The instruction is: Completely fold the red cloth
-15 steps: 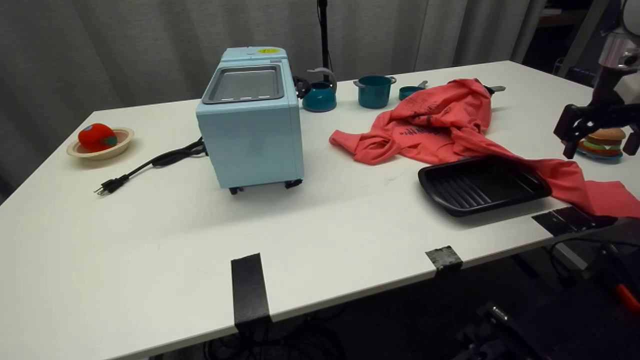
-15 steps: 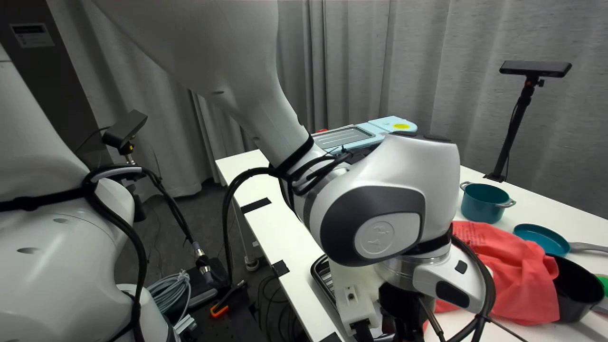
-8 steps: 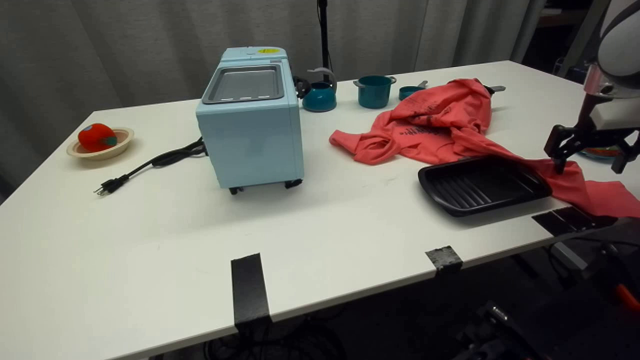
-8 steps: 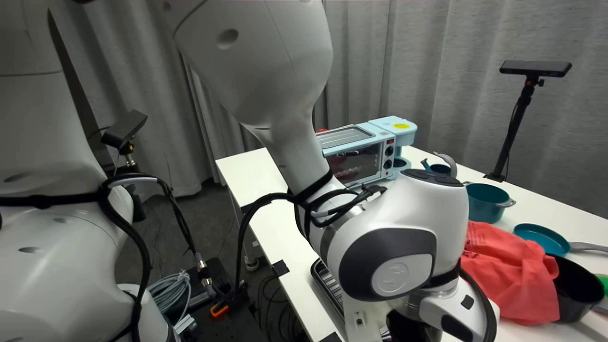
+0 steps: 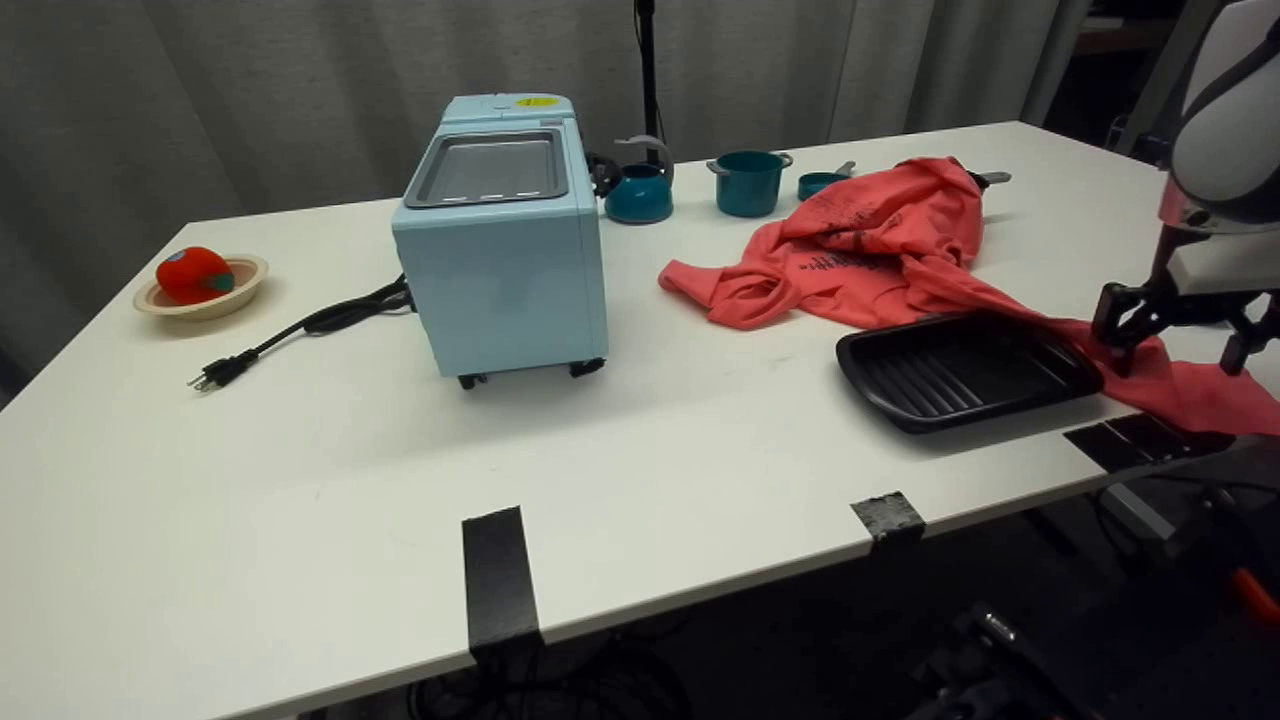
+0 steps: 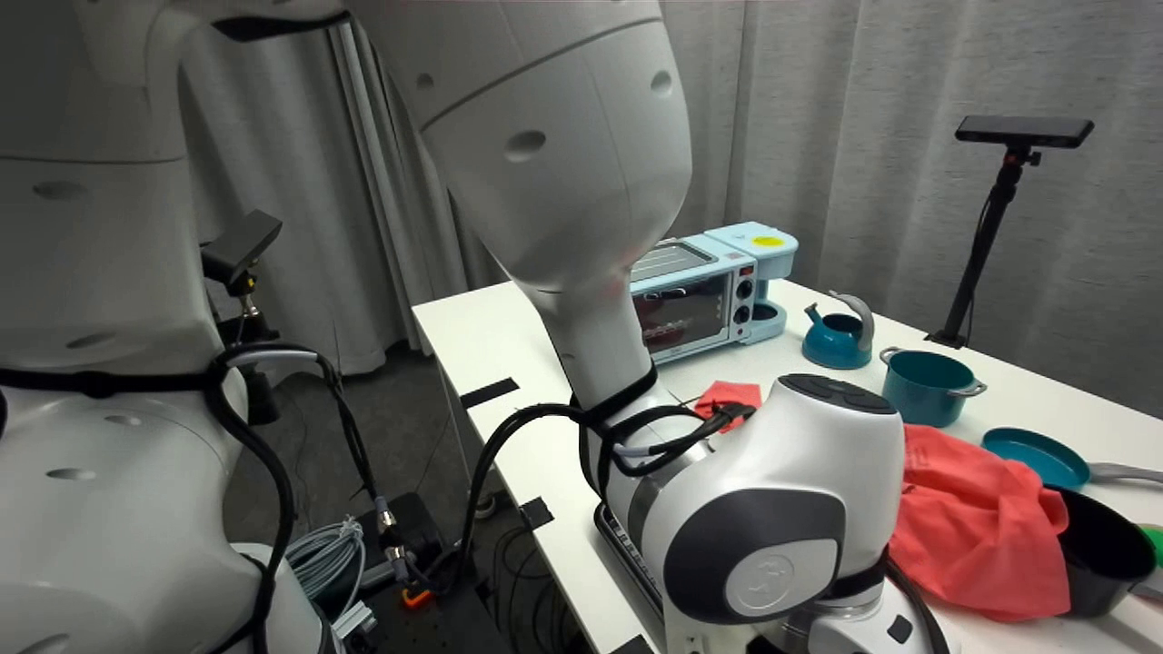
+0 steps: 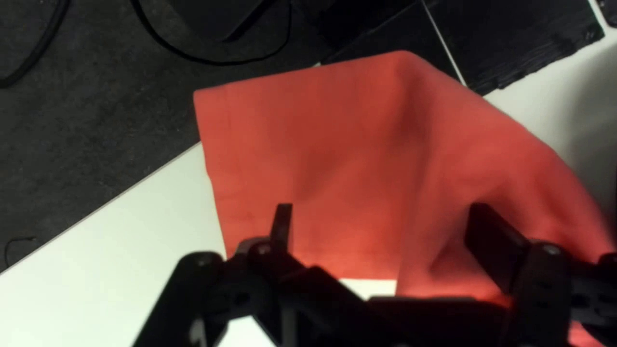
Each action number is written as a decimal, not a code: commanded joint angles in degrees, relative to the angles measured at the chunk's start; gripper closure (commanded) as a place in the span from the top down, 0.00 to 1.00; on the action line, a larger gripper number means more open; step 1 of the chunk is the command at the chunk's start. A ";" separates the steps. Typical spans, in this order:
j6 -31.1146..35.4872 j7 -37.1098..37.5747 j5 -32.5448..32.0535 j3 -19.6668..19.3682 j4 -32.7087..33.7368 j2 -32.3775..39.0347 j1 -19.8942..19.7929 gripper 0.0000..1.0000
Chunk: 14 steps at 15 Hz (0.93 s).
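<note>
One gripper [image 7: 379,209] (spread wide) hangs over the red cloth [image 7: 337,159].

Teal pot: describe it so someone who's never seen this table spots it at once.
Start from the light blue toaster oven on the white table. Rightward in both exterior views come the teal kettle, teal pot, then teal pan. Of the three, only the pot has two short gray side handles; the kettle has one arched handle, the shallow pan just one.

Red, black-patterned cloth [image 5: 930,285], black tool [image 7: 381,214], teal pot [image 5: 749,185], pale-blue oven [image 5: 505,290], white table [image 5: 300,480]
</note>
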 commanded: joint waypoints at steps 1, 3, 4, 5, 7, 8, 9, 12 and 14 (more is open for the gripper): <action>2.29 0.40 2.48 -2.00 0.41 2.83 2.85 0.63; 2.80 0.12 3.80 -2.08 0.37 3.15 3.68 0.46; 2.82 -0.08 4.54 -2.01 0.35 3.23 4.02 0.37; 2.83 -0.22 5.04 -2.06 0.32 3.09 4.29 0.31; 2.50 -0.33 5.75 -2.17 0.24 2.63 4.76 0.15; 2.22 -0.30 5.91 -2.41 0.34 2.22 4.92 0.09; 1.59 -0.02 5.75 -2.83 0.62 1.56 5.24 0.02; -0.13 0.30 4.89 -3.90 2.07 -0.03 6.21 0.01; -1.50 0.62 4.06 -4.50 3.36 -1.82 7.35 0.02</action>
